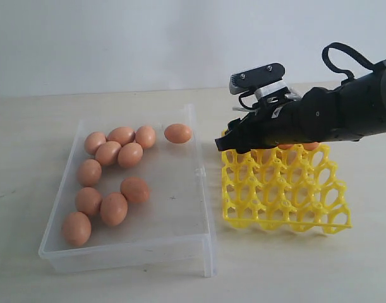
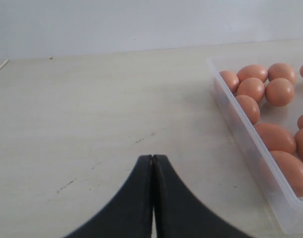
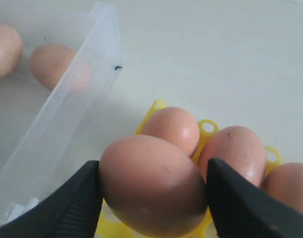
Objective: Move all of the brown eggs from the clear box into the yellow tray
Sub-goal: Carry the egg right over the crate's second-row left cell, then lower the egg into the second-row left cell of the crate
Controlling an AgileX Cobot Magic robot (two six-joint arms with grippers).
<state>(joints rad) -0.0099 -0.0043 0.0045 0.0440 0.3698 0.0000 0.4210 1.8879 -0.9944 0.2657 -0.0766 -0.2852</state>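
At ten o'clock of the yellow plastic lattice tray (image 1: 281, 189), right gripper (image 3: 152, 171) clamps an orange-brown oval egg (image 3: 151, 191); left gripper (image 2: 152, 163) fingers pressed together.

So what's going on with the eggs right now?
The right gripper holds a brown egg between its jaws over the yellow tray's far corner, beside at least three eggs already seated there. Eleven more eggs lie in the clear box. The left gripper hangs shut over bare table outside the box.

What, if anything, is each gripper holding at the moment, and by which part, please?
The right gripper holds a brown egg by its two opposite sides, pinched between the jaws, above the yellow tray. The left gripper is shut on nothing.
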